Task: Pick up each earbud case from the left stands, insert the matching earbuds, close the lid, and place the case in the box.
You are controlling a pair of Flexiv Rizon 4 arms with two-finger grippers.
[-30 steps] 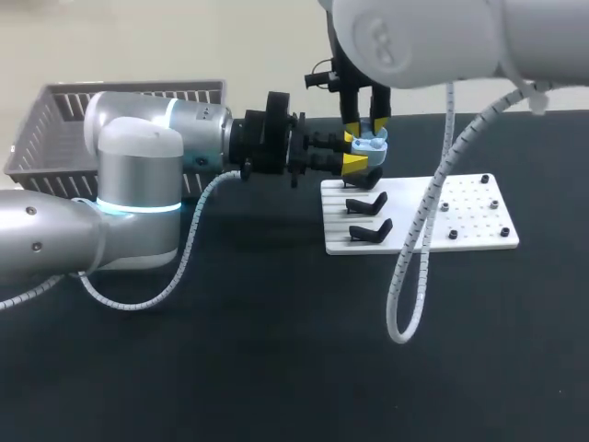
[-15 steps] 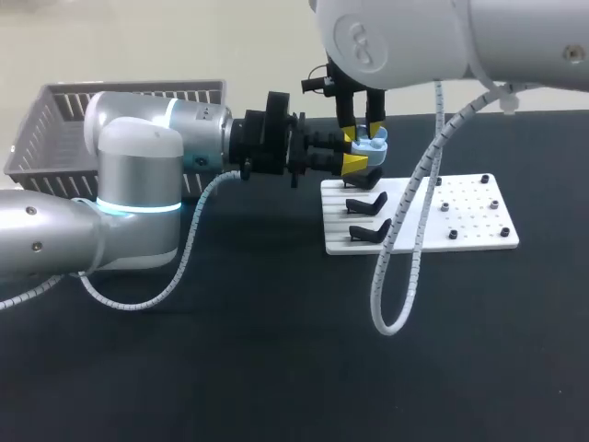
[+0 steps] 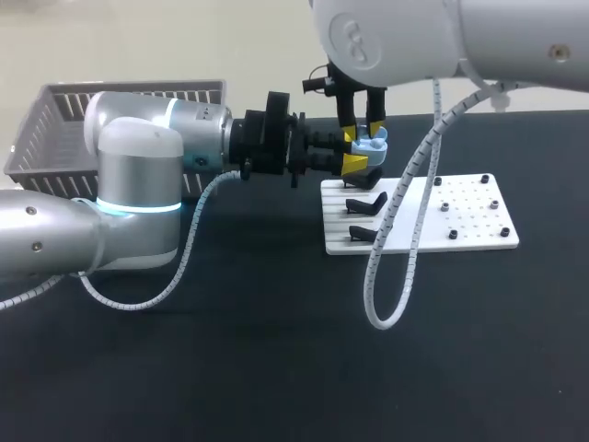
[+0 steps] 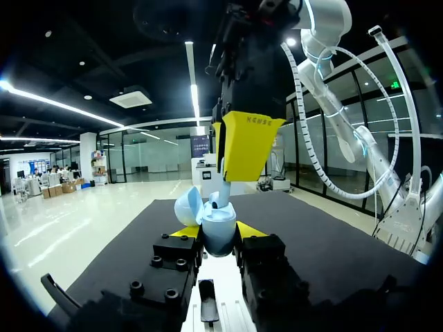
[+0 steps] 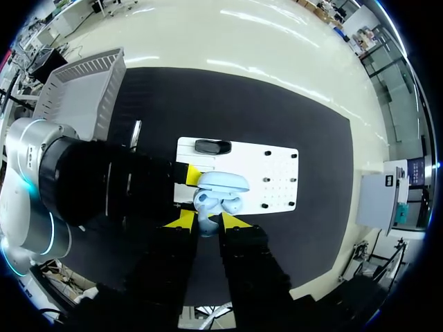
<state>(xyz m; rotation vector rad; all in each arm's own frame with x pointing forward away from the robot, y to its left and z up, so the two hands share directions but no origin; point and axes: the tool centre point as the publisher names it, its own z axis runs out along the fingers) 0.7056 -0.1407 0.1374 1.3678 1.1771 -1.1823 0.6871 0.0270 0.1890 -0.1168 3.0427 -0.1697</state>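
**Right arm's cable loop** (image 3: pixel 371 295): hangs closer to the left arm's side than one second ago. The right arm has edged that way.

**White plate** (image 3: pixel 469 216): lies on the counter (image 3: pixel 276 368) under both grippers and carries black stands (image 3: pixel 368 204).

**Left gripper** (image 3: pixel 357 152): unmoved, clamped on the pale blue case (image 4: pixel 220 235). The case's lid (image 4: pixel 188 206) stands open beside the gripper's fingers.

**Right gripper** (image 5: pixel 206 221): directly above the case, fingers narrow and seemingly pinching an earbud (image 5: pixel 205 225). It has shifted only slightly, which suggests fine alignment over the socket. Insertion appears under way, not finished.

**Basket** (image 3: pixel 55 120): behind the left arm, well apart from both grippers. It awaits the case once the lid is closed.
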